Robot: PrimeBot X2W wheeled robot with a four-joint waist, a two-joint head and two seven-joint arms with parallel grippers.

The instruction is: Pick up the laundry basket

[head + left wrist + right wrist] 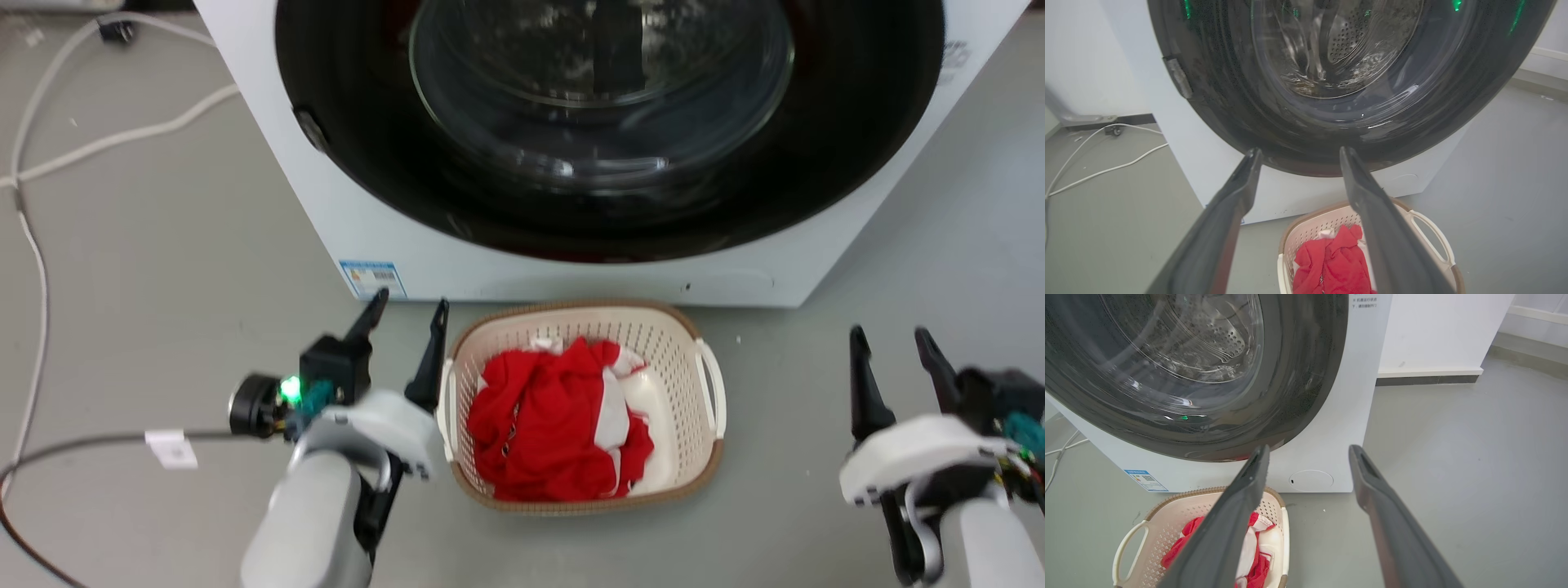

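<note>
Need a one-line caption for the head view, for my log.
Left gripper and right gripper, both open, flank the laundry basket of red and white clothes on the floor before the washer.

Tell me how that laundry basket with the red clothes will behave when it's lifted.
The laundry basket probably stays stiff: its perforated walls look like moulded plastic. It should be light for its size, holding just a loose heap of red and white clothes. Lifted by one side handle alone it would likely tilt, and the floppy clothes may slump.
</note>
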